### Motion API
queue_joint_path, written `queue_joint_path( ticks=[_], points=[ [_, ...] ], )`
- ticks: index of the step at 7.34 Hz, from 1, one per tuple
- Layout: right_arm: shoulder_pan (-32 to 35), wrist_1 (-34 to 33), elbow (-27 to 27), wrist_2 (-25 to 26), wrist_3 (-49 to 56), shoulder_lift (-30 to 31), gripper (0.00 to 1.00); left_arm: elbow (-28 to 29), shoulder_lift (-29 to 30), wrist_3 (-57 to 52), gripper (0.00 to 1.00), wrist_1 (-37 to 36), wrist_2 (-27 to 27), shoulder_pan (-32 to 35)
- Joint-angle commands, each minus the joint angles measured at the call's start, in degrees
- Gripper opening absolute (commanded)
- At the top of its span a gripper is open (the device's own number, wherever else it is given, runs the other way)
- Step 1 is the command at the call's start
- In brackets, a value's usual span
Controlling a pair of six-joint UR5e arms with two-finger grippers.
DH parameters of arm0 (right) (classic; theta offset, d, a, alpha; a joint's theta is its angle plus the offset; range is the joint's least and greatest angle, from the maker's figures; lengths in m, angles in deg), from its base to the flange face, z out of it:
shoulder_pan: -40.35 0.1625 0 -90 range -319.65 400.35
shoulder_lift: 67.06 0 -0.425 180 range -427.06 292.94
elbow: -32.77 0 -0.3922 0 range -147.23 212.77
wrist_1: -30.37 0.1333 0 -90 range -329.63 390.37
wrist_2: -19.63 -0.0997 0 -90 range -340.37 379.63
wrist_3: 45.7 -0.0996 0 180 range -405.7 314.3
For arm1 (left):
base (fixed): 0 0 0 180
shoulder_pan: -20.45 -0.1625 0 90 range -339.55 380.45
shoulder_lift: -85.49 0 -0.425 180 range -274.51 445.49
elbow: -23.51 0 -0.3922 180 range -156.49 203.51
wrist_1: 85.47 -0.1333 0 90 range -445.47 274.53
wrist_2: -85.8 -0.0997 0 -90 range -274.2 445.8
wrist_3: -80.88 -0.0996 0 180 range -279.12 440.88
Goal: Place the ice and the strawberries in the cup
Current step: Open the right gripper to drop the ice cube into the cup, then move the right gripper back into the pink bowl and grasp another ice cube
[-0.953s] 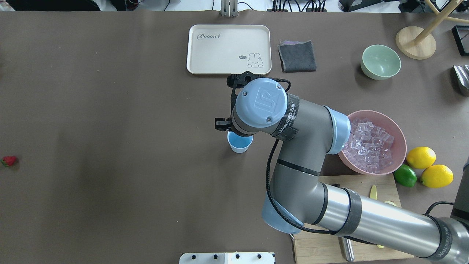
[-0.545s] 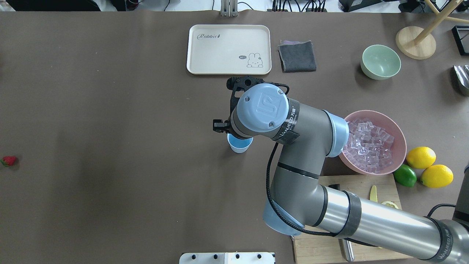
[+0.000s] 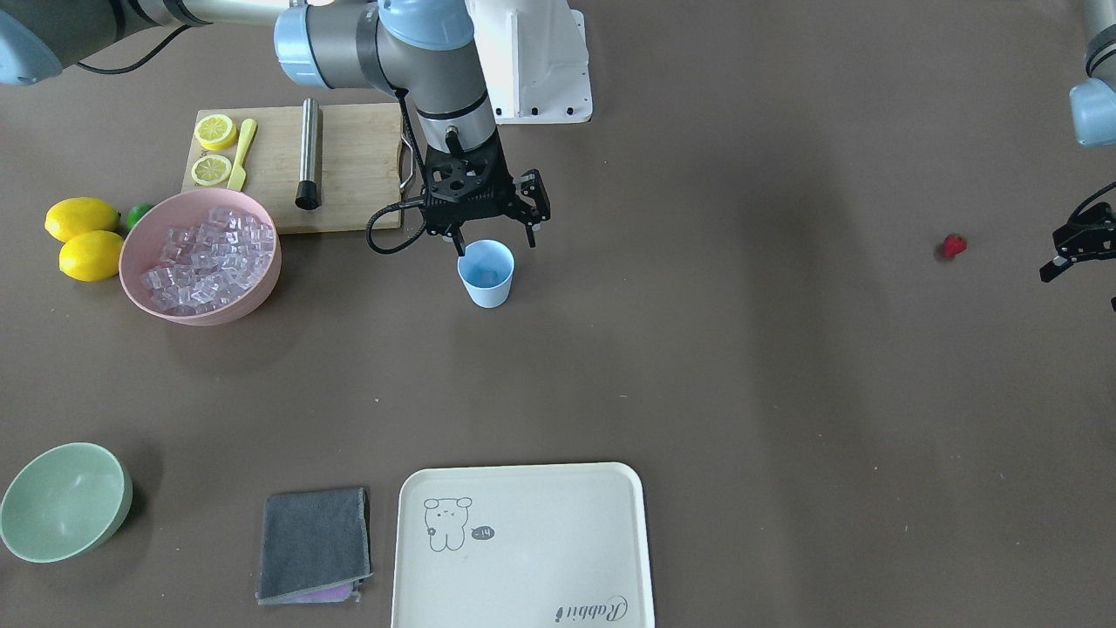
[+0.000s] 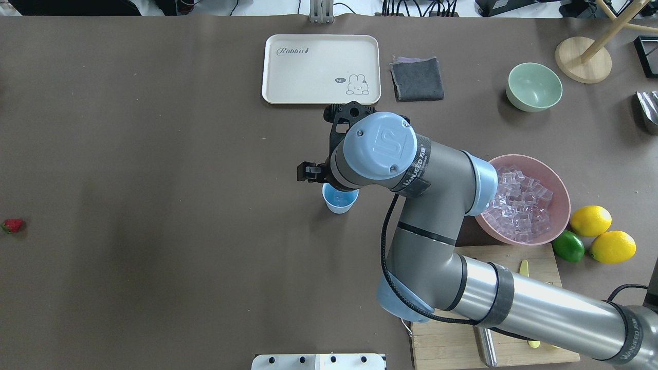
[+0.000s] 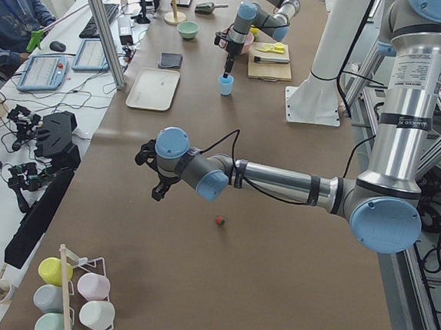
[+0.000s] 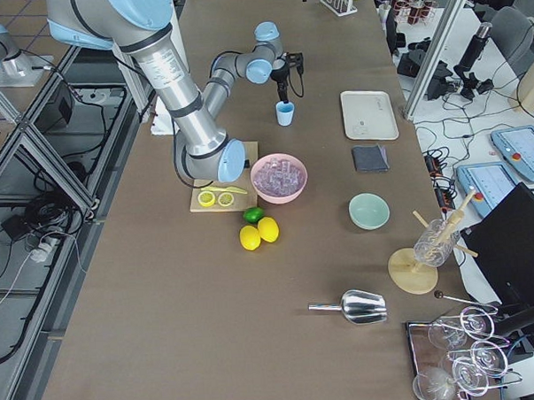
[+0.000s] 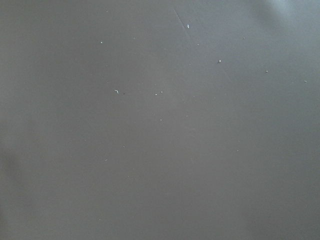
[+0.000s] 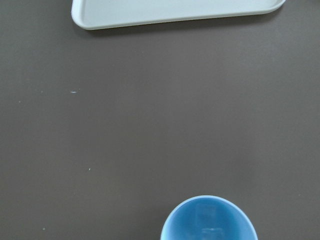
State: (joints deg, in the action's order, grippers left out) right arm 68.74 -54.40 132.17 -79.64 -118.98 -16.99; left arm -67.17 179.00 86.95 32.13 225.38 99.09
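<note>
The light blue cup [image 3: 486, 277] stands upright mid-table, and a clear ice cube [image 8: 206, 217] lies inside it. My right gripper [image 3: 493, 241] hangs open just above the cup's mouth, holding nothing. In the overhead view the wrist hides most of it, over the cup [image 4: 339, 202]. More ice [image 3: 205, 257] fills the pink bowl [image 4: 563, 187]. The strawberry [image 3: 954, 246] lies alone on the table far to my left, also seen as the strawberry [image 4: 12, 225]. My left gripper [image 3: 1077, 253] hovers open beside it, a little apart.
A cream tray [image 4: 321, 69] and a grey cloth [image 4: 416, 78] lie beyond the cup. A pale green bowl [image 4: 533, 86] stands far right. Lemons [image 4: 591, 220], a lime [image 4: 568, 245] and a cutting board [image 3: 349, 166] with lemon slices sit near the pink bowl.
My right wrist has shifted slightly to the right above the cup. The cup and the strawberry stay where they were.
</note>
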Motion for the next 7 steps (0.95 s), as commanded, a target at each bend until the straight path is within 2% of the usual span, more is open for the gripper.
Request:
queue_joint_path(
  ticks=[1, 2, 3, 4, 5, 6, 7],
  points=[
    [4.8, -6.6, 2.3, -4.5, 0.8, 4.1, 0.99, 0.0, 0.0, 0.0, 0.98, 0.0, 0.0, -0.3],
    [6.4, -10.5, 4.2, -3.9, 8.0, 7.3, 1.0, 0.0, 0.0, 0.0, 0.98, 0.0, 0.0, -0.3],
    [8.8, -10.4, 6.6, -4.4, 16.2, 11.1, 1.0, 0.0, 0.0, -0.1, 0.98, 0.0, -0.1, -0.3],
    [10.4, -10.2, 9.0, -4.6, 19.2, 14.6, 1.0, -0.1, 0.0, -0.1, 0.98, 0.1, -0.1, -0.3],
    [11.5, -6.1, 9.7, -5.3, 19.5, 18.0, 1.0, -0.1, 0.0, -0.1, 0.98, 0.1, -0.1, -0.7],
    [13.3, 2.0, 9.7, -8.5, 19.6, 23.1, 1.0, 0.3, 0.0, 0.0, 0.98, 1.6, -0.1, -0.9],
    [16.1, 5.4, 9.1, -13.0, 19.9, 25.8, 1.0, 0.7, -0.1, 0.0, 0.98, 2.5, -0.2, -0.9]
  ],
)
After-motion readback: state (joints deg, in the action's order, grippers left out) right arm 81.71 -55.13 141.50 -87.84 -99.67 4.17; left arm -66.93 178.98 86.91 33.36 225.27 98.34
